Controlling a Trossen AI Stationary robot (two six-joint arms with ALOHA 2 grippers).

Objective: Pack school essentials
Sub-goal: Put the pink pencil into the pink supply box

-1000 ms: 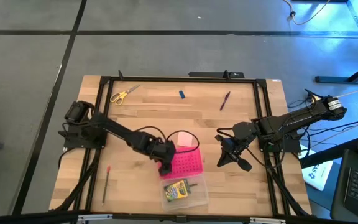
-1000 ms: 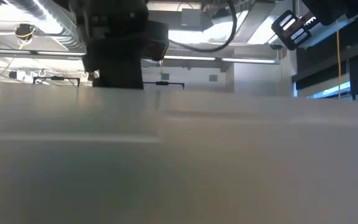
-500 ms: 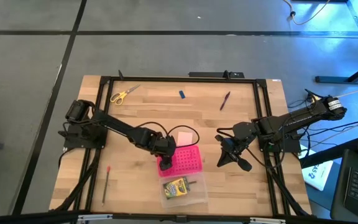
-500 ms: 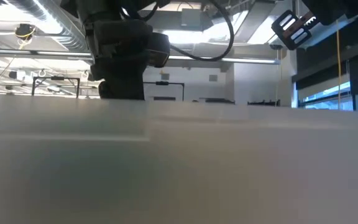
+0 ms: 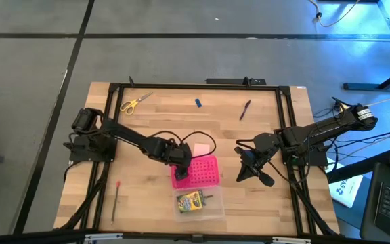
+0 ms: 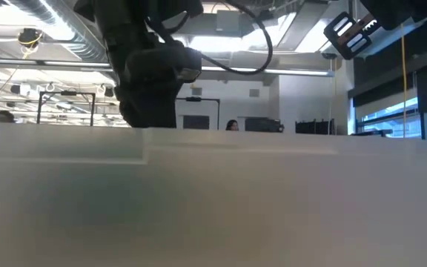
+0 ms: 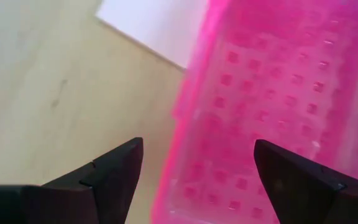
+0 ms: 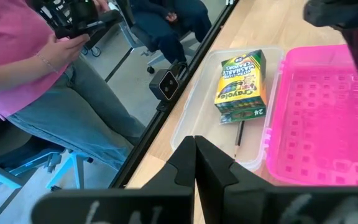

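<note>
An open box lies flat on the table's middle. Its bright pink dotted half (image 5: pixel 198 171) is on the far side and its clear half (image 5: pixel 199 205) on the near side. The clear half holds the yellow-green crayon box (image 8: pixel 241 78) and a thin pencil (image 8: pixel 238 131). My left gripper (image 5: pixel 180 171) stands open astride the pink half's far wall. A pale pink pad (image 5: pixel 200 149) lies just beyond the box. My right gripper (image 5: pixel 249 171) hangs shut to the right of the box, holding nothing. My left gripper comes slanting down from the table's left. One finger (image 7: pixel 294 177) is inside the pink half and the other finger (image 7: pixel 114 171) is outside, over the wood. Neither fingertip plainly touches the wall (image 7: pixel 179 143).
Yellow-handled scissors (image 5: pixel 134 103), a small blue piece (image 5: pixel 198 103) and a dark pen (image 5: pixel 245 109) lie near the far edge. A red-tipped pencil (image 5: pixel 116 198) lies near left. A person in a pink top (image 8: pixel 23 62) sits beyond the near edge.
My left gripper has gone toward the table's far edge. The open box has slid that way with it and turned a little, and now lies squarer to the table. Less of the pale pink pad shows.
</note>
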